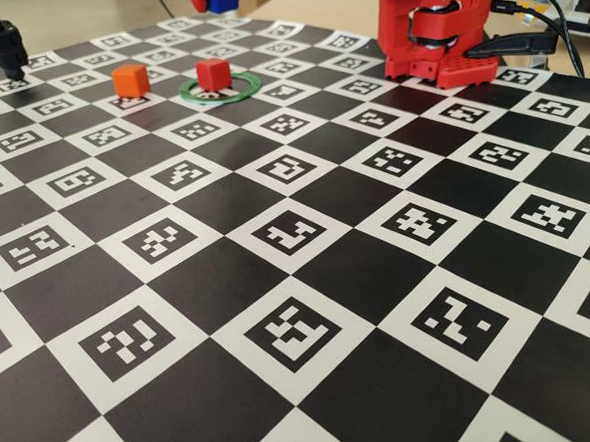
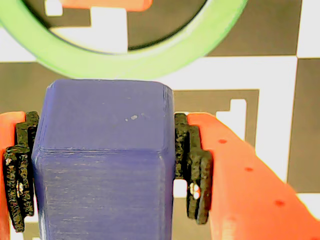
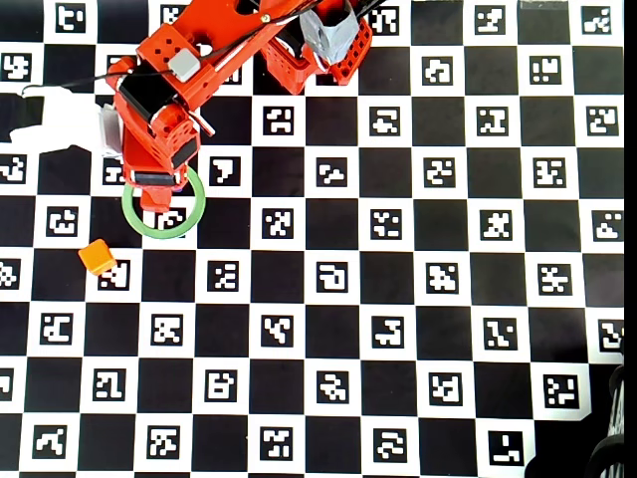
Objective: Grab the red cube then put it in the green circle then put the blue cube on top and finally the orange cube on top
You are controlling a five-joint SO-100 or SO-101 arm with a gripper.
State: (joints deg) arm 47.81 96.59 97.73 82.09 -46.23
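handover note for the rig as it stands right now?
Gripper: shut on the small matte deep-blue plastic cube, held in the air above the ring.
Small matte red plastic cube: sits inside the thin flat green ring. Done.
Small bright orange plastic cube: on the board, left of the ring in the fixed view, untouched.
Left: set blue on red, then orange on top.

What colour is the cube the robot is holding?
Deep blue: the small matte blue plastic cube shows best in the wrist view.
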